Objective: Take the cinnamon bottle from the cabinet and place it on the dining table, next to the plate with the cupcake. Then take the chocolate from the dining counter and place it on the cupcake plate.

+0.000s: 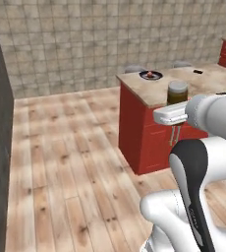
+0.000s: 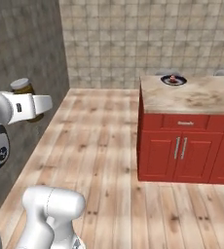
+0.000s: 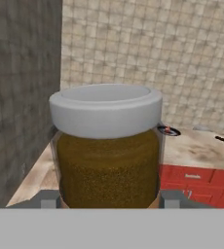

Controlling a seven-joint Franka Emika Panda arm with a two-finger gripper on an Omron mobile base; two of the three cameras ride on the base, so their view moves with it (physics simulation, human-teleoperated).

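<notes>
— Where does the table (image 2: 192, 97) lie from the arm?

— Ahead and to the arm's right, across bare floor (image 1: 70, 162); its near corner points toward the base.

— And the plate (image 2: 174, 80)?

— At the table's far edge, near its far-left corner, cupcake (image 2: 173, 77) on it (the chocolate (image 1: 198, 72) lies further along, toward the far-right edge).

— The jar (image 3: 108, 155)?

— Upright in the gripper (image 3: 108, 198), well short of the table, lid up. The fingers (image 3: 48, 198) pinch it low on both sides.

— So the move?

— I judge a long carry forward and right, past the near edge, to set it down beside the plate.
</notes>
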